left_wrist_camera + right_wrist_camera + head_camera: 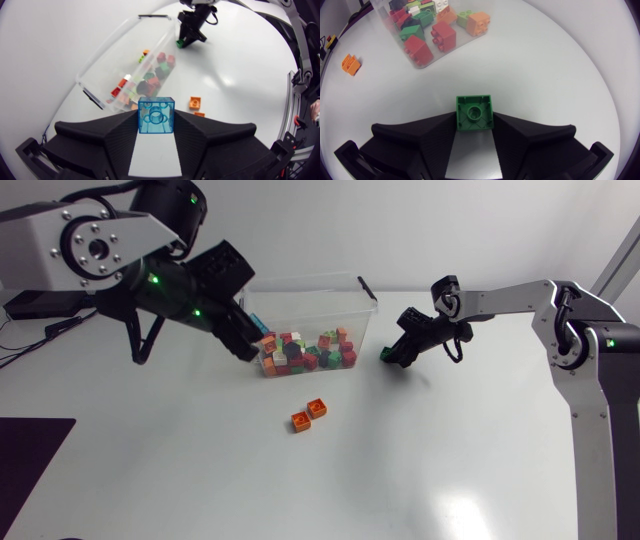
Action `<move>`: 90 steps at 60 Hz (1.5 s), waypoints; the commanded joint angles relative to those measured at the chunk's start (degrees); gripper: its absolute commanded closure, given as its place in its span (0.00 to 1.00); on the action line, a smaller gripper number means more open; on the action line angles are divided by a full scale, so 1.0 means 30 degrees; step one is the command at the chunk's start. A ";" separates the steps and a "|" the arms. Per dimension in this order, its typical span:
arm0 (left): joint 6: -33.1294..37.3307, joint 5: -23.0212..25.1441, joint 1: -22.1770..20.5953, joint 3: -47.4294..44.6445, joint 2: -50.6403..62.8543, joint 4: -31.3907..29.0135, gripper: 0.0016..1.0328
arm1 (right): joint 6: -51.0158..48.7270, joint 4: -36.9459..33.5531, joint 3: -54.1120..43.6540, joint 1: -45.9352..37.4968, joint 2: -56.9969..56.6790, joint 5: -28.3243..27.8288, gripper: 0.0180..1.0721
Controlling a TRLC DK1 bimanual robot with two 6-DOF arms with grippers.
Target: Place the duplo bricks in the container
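One white worktop [400, 470] carries everything. Two arms come in over it, the left arm [100, 245] and the right arm [590, 370]. One clear plastic container [320, 305] stands toward the far side of the worktop between them, open at the top. It holds a heap of duplo bricks [305, 355] in red, green, orange and white, too jumbled to count.

The left pincer [156, 126] hangs at the container's left end and is clamped on one translucent blue brick [156, 115], a finger against each of two opposite sides. The right pincer [474, 119] sits low over the worktop just to the right of the container, apart from it, and grips one green brick [474, 112] the same way, its hollow underside showing.

Two orange bricks [317, 407] [300, 421] lie loose on the worktop in front of the container, close together.
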 commanded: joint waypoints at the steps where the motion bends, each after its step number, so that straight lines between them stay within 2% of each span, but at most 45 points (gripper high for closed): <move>1: -0.0694 0.0142 0.0473 0.0880 0.0519 0.0804 0.60 | -0.0482 -0.0341 -0.1279 -0.0251 -0.0818 -0.0102 0.71; 26: -0.2217 0.1490 0.2289 0.4103 0.4475 0.3880 0.59 | 0.0514 0.0333 -0.9189 0.0569 -0.9578 0.0015 0.71; 40: -0.2921 0.1490 0.2758 0.5450 0.6848 0.5696 0.57 | 0.2301 -0.0078 -1.0420 0.2561 -1.3621 0.0367 0.71; 46: -0.3126 0.1461 0.2904 0.6564 0.8049 0.5755 0.53 | 0.3121 -0.0283 -1.0010 0.3587 -1.4354 0.0835 0.71; 49: -0.3184 0.1402 0.2963 0.7003 0.8576 0.5960 0.38 | 0.3619 -0.0341 -0.9688 0.4143 -1.4529 0.1158 0.71; 52: -0.3155 0.0875 0.3051 0.7296 0.9103 0.6429 0.18 | 0.4147 -0.0341 -0.9277 0.4641 -1.4559 0.1421 0.71; 56: -0.3155 0.0816 0.3256 0.7384 0.9338 0.6839 0.06 | 0.4674 -0.0459 -0.8516 0.5257 -1.4559 0.1714 0.71; 63: -0.3155 0.0816 0.3432 0.6271 0.8430 0.7689 0.05 | 0.5436 -0.0576 -0.7139 0.6223 -1.4178 0.2330 0.71; 76: -0.2686 0.0875 0.3783 0.1818 0.3010 0.8099 0.05 | 0.6871 -0.0429 -0.4092 0.7102 -1.2215 0.3062 0.71; 90: -0.1485 0.2457 0.4428 -0.2284 -0.1619 0.6927 0.05 | 0.8160 -0.0107 -0.0459 0.7542 -0.9080 0.3560 0.71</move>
